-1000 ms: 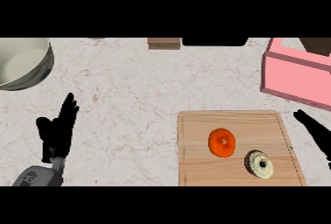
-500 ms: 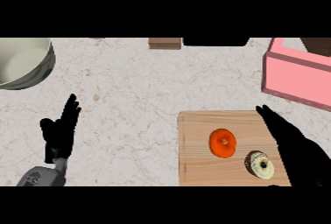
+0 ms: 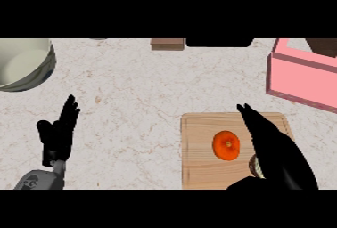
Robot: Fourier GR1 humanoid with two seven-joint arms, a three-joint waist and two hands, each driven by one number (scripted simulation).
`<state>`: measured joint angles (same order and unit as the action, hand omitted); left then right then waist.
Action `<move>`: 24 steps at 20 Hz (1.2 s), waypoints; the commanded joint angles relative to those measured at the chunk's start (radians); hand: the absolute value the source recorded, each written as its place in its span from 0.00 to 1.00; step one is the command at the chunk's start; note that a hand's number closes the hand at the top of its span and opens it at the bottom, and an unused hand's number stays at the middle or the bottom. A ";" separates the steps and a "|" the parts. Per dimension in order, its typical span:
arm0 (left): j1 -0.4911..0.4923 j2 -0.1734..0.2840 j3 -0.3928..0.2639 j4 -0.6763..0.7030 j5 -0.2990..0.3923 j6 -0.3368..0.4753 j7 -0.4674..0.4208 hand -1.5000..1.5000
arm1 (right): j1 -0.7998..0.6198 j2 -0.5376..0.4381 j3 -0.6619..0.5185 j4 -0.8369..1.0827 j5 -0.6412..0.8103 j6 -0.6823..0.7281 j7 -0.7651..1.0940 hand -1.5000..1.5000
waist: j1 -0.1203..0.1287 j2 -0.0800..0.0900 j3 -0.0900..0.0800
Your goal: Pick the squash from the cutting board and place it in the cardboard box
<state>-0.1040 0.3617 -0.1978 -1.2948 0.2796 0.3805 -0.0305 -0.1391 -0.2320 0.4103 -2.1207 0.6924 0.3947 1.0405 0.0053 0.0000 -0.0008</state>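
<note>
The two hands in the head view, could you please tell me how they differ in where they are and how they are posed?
The left hand shows at the view's lower left over bare counter, fingers up, resting; the right hand stretches over the cutting board. The left hand is far from the orange squash; the right hand lies just beside it and partly hides a pale round item. Both are black, open, and hold nothing.

- The left hand (image 3: 58,136) is matte black with slim tapering fingers, joined to a grey rounded forearm (image 3: 39,180).
- The right hand (image 3: 276,149) is black, long and glossy-dark.
</note>
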 commanded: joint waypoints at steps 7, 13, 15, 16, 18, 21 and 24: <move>0.023 -0.003 0.021 -0.031 -0.029 -0.016 0.022 0.50 | -0.046 0.115 0.054 0.095 0.116 0.086 0.187 0.00 | -0.001 -0.001 0.000; 0.000 -0.070 0.031 0.044 -0.056 0.005 -0.010 0.50 | -0.069 0.181 0.031 0.134 0.165 0.093 0.183 0.00 | -0.007 0.000 0.000; 0.015 -0.026 0.060 0.020 -0.028 -0.058 -0.022 0.50 | -0.035 0.201 0.059 0.140 0.202 0.087 0.191 0.00 | -0.006 -0.001 0.000; 0.043 -0.031 0.056 0.019 -0.028 -0.062 -0.023 0.50 | -0.013 0.223 0.084 0.192 0.238 0.029 0.159 0.00 | -0.003 -0.001 0.000; -0.014 -0.069 0.055 0.070 -0.061 -0.038 -0.054 0.50 | -0.050 0.208 -0.019 0.144 0.163 0.135 0.156 0.00 | -0.010 0.000 0.000; -0.011 -0.041 0.070 0.033 -0.052 -0.046 0.003 0.50 | -0.056 0.230 0.023 0.219 0.216 0.109 0.167 0.00 | -0.005 -0.001 0.000; 0.052 -0.010 0.059 -0.088 -0.062 -0.047 0.063 0.50 | -0.050 0.212 -0.047 0.229 0.212 0.126 0.115 0.00 | 0.001 -0.002 0.001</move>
<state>-0.0912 0.3146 -0.1503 -1.3026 0.2158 0.3510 -0.0130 -0.1783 -0.0275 0.3976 -1.9035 0.9013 0.4454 1.0430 0.0023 -0.0009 -0.0004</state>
